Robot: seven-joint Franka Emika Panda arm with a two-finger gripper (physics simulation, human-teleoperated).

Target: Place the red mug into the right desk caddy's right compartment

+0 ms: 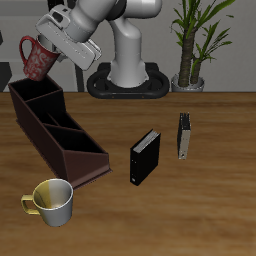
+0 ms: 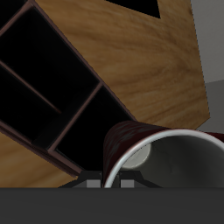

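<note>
The arm reaches out over the far end of the table, and its gripper (image 1: 47, 52) has the red mug (image 1: 37, 58) clamped in its fingers, lifted clear of everything below. The mug hangs tilted, its handle sticking out toward the table's edge, its dark red side with the pale speckles facing the front camera. It sits in the air above the back end of the right desk caddy (image 1: 55, 130), not touching it.

The caddy is a long dark brown wedge lying slantwise on the wooden table (image 1: 200, 210), one end near the back edge, the other reaching toward the front. Its dividers split it into several open compartments, all dark inside.

From the gripper's own camera, the mug (image 2: 131, 144) fills the near view, its light grey inside and rim showing, with the caddy's compartments (image 2: 52, 96) spread out below it.

Near the caddy's front end stands a yellow-and-cream mug (image 1: 52, 202), upright, handle pointing away from the caddy. Farther across the table a small black book (image 1: 145, 157) stands on edge, and just beyond it a thin grey book (image 1: 185, 136) stands upright too. A potted plant (image 1: 192, 40) sits behind the table beside the robot's base (image 1: 127, 75).
</note>
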